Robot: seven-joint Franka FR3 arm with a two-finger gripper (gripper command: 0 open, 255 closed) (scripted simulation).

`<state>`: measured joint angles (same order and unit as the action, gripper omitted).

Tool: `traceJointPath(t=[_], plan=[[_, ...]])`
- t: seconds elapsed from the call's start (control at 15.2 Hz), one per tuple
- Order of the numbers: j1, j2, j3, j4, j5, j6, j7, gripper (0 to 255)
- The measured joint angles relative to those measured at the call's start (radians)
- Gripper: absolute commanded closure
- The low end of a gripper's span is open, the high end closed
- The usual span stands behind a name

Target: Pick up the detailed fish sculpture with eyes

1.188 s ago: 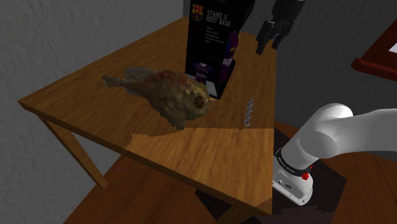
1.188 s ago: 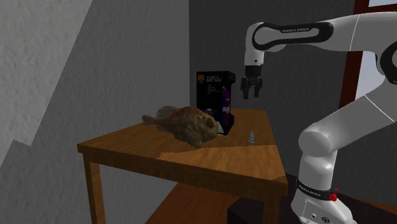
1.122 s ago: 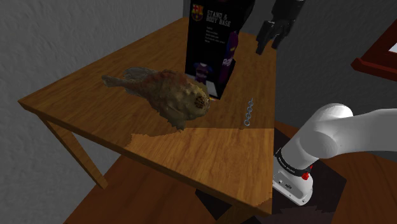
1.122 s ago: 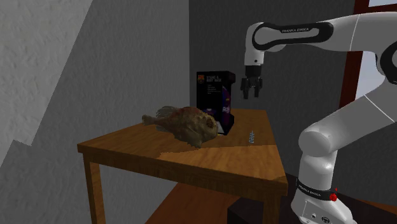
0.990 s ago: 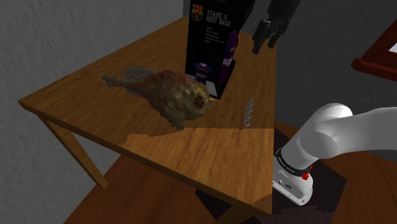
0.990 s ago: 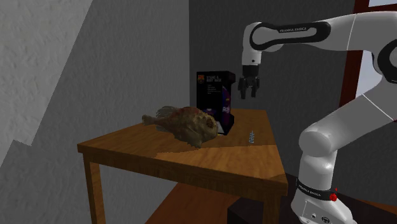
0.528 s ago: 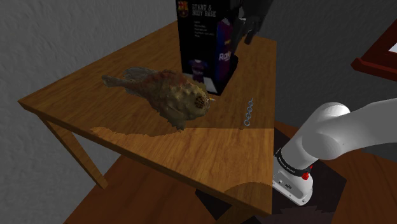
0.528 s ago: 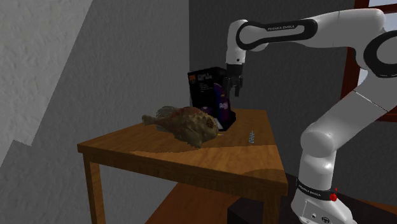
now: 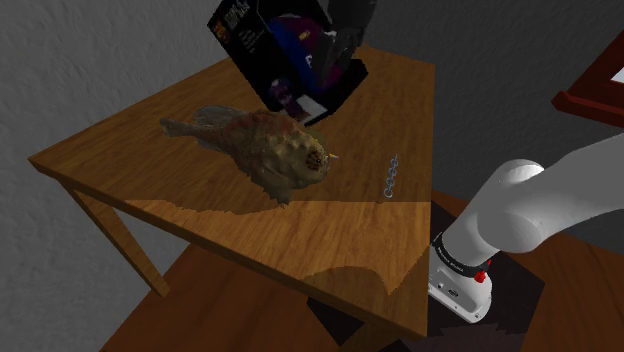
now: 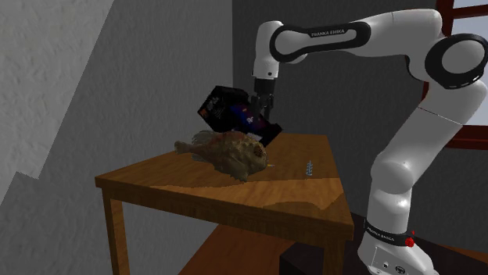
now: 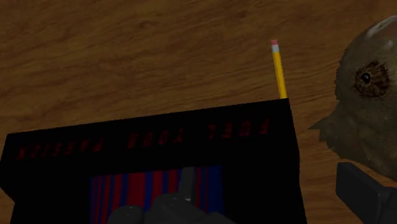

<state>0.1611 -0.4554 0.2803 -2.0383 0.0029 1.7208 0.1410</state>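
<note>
While the white arm [image 10: 344,31] bends down over the wooden table [image 9: 300,230], its gripper [image 10: 263,108] keeps its fingers apart and touches a tilted black box [image 9: 285,50]. In the shoulder view, the fish sculpture [image 9: 265,145] lies on the table at seven o'clock from the box.

The white arm [image 10: 426,148] rises from its base [image 10: 389,238] at 5 o'clock of the second exterior view to a dark elbow joint [image 10: 457,62] at 1 o'clock, then runs level toward 9 o'clock. There the wrist [image 10: 266,74] turns toward 6 o'clock, and the black tool [image 10: 263,109] points straight down. In the wrist view one finger [image 11: 366,191] stands far off the middle, so the jaws are parted.
</note>
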Motion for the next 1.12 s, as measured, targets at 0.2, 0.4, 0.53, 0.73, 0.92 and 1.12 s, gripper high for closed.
traceJointPath(t=[0.2, 0.4, 0.53, 0.73, 0.92, 1.12], plan=[[0.023, 0.054, 0.048, 0.036, -0.01, 0.032, 0.01, 0], [0.04, 0.13, 0.098, 0.106, -0.034, 0.05, 0.021, 0], [0.053, 0.184, 0.135, 0.163, -0.056, 0.054, 0.033, 0], [0.071, 0.258, 0.181, 0.23, -0.095, 0.066, 0.043, 0], [0.098, 0.344, 0.235, 0.306, -0.148, 0.073, 0.069, 0], [0.122, 0.403, 0.272, 0.352, -0.191, 0.083, 0.086, 0]])
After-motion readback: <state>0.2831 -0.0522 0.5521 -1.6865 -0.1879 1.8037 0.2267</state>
